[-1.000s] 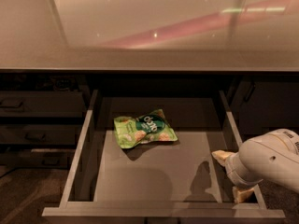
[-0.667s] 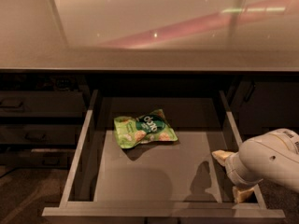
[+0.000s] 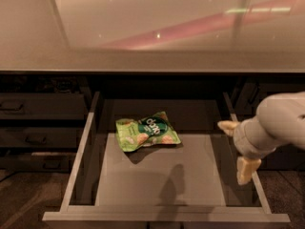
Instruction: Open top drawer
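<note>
Top drawer pulled out. Gripper at 3 o'clock over R wall, released. Green snack bag inside, 12 o'clock.

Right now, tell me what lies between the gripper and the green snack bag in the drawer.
Camera view: only bare floor of the top drawer lies between the gripper, at the drawer's right side, and the green snack bag.

Glossy beige countertop, pink light streak reflected; dark closed drawer fronts left; dim brown floor.
</note>
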Robot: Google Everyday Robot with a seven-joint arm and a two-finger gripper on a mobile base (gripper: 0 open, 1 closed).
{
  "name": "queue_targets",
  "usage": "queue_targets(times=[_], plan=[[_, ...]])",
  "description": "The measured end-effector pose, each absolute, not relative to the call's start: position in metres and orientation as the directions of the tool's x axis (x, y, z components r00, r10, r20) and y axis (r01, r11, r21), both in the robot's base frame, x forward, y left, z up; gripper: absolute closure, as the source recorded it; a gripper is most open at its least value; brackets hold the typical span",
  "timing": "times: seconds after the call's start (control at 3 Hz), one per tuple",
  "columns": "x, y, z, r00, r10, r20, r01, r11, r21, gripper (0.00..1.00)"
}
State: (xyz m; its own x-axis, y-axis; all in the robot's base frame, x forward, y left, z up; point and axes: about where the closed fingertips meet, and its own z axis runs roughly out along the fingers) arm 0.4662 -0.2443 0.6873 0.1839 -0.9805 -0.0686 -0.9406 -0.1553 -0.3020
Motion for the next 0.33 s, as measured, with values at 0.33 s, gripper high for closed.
queue_targets(times=[0.33], plan=[[0.4684,-0.2409,0.6925,0.185,-0.98,-0.079,-0.938,-0.152,-0.31,0.0]])
